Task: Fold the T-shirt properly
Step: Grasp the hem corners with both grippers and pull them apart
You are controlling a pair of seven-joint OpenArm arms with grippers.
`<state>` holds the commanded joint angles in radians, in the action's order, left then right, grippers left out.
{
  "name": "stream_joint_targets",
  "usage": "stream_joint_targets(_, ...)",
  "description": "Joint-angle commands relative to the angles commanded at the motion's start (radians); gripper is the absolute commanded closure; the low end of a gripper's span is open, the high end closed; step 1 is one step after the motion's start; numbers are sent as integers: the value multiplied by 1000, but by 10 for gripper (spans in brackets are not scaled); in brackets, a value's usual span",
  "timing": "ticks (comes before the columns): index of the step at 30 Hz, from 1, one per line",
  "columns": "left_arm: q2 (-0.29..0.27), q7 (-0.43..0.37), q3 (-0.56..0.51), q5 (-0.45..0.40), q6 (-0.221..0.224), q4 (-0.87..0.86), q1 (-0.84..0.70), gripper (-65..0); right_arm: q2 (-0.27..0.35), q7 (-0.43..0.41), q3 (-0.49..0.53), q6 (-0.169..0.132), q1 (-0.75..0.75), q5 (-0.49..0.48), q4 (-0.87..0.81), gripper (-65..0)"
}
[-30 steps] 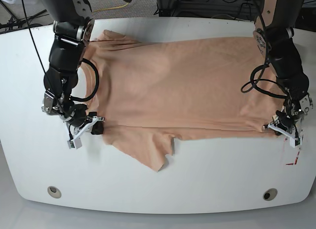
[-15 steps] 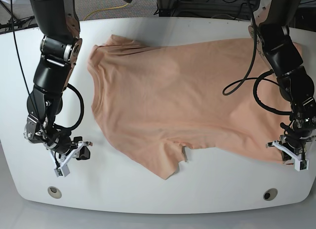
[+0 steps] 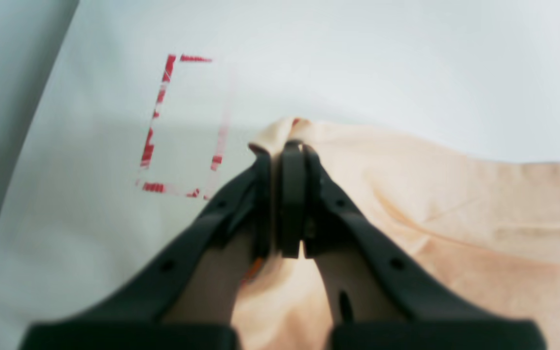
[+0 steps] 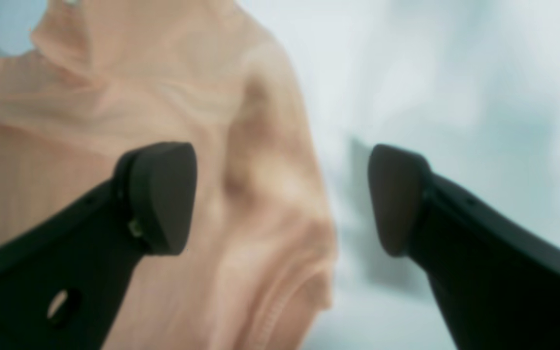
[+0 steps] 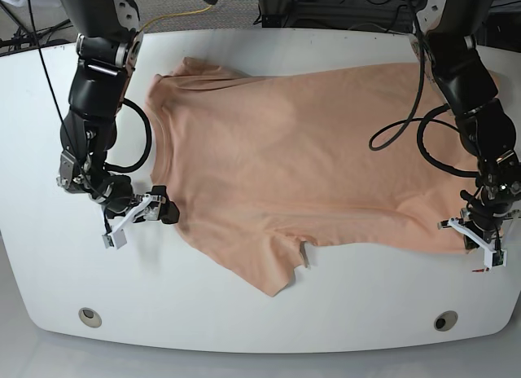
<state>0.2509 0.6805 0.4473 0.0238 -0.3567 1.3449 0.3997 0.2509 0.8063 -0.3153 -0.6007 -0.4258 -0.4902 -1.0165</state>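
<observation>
Peach T-shirt [image 5: 309, 166] lies spread flat (one sleeve rumpled) on the table [image 5: 342, 313]

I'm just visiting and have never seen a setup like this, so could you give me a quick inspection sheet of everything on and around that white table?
Surface: white table with two round holes near the front edge and a red dashed marking by the left arm.
Job's things: T-shirt spread out flat, one sleeve pointing toward the front edge.
Clutter: nothing seen.
Grippers: left gripper shut on the T-shirt's corner; right gripper open, one finger over the cloth near the collar, holding nothing.
Cables: black cables loop beside both arms.
Surroundings: grey floor with a tangle of wires and a yellow cable behind the table.
</observation>
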Motion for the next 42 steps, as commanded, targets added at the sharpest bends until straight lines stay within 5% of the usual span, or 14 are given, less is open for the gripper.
stream_joint_targets(8,0,2,0,0,0,0,0,-4,-69,0,-6,0,15,132,0,-523)
stream_joint_targets(17,0,3,2,0,0,0,-18,-4,-104,-2,0,0,31,146,-3,-463)
stream_joint_targets(22,0,2,2,0,0,0,-28,-4,-123,-66,0,0,29,147,0,-270)
stream_joint_targets(26,0,2,2,0,0,0,-28,-4,-123,-97,2,0,28,147,18,0)
stream_joint_targets(34,0,2,2,0,0,6,-28,-4,-106,-95,0,0,12,146,-9,0)
stream_joint_targets(42,-29,8,-8,-2,0,103,-17,-4,-58,11,0,0,-17,146,-206,0)
